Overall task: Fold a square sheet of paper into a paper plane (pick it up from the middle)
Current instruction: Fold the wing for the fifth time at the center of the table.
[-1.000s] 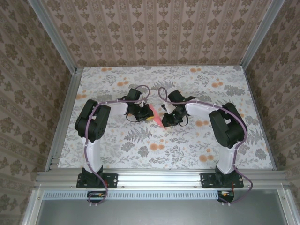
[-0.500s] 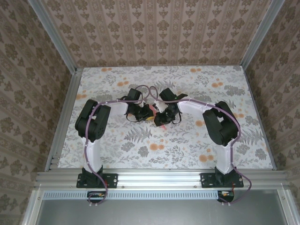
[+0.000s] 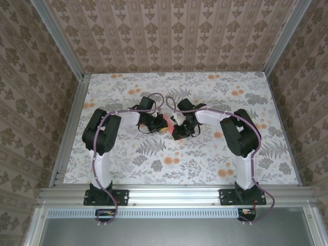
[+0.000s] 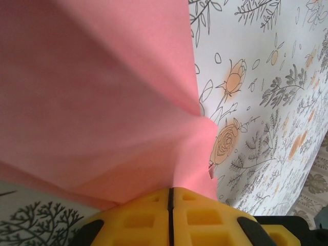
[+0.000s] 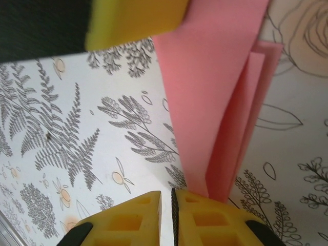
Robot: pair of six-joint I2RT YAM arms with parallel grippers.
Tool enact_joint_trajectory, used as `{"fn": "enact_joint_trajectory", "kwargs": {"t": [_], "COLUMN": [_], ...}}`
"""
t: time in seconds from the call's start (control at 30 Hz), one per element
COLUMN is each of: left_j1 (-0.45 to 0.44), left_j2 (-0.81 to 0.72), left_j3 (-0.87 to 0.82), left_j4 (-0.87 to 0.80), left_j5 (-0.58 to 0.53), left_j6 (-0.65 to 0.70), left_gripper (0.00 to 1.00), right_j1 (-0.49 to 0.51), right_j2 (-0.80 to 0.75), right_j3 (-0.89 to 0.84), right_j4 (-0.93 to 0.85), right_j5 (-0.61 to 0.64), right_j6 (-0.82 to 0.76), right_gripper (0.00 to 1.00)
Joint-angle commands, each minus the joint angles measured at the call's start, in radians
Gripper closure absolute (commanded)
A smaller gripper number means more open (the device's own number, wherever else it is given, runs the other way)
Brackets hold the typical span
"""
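The square sheet of paper [image 4: 102, 92] is salmon pink and folded into layered flaps. It hangs from my left gripper [image 4: 170, 189], whose yellow jaws are shut on its creased edge. From above, just a sliver of the pink paper [image 3: 165, 124] shows between the two wrists at the table's middle. My right gripper [image 5: 166, 192] sits low over the table with its jaws nearly together, and the thin slit between them holds nothing. The narrow folded end of the paper [image 5: 215, 102] runs down behind the right-hand finger [image 5: 205, 215]. A yellow finger of the left gripper [image 5: 136, 20] shows at the top.
The table [image 3: 205, 164] wears a white cloth printed with grey ferns and orange flowers. Patterned walls and aluminium rails [image 3: 69, 128] close it in on three sides. Both arms bend inward, wrists almost touching.
The right arm has swung left toward the left gripper and now covers part of the pink paper seen from above. The left arm has held still.
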Motion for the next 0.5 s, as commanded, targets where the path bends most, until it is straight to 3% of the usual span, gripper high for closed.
{"fn": "enact_joint_trajectory", "kwargs": {"t": [0.0,0.47], "left_j1": [0.019,0.019], "left_j2": [0.083,0.082], "left_j3": [-0.033,-0.034], "left_j4": [-0.132,-0.135], "left_j5": [-0.145,-0.148], "left_j6": [0.021,0.021], "left_gripper": [0.91,0.91], "right_j1": [-0.009,-0.046], "right_j2": [0.014,0.0], "right_j3": [-0.024,-0.104], "right_j4": [-0.017,0.034], "right_j5": [0.03,0.005], "right_j6": [-0.008,0.04], "right_gripper": [0.84,0.86]}}
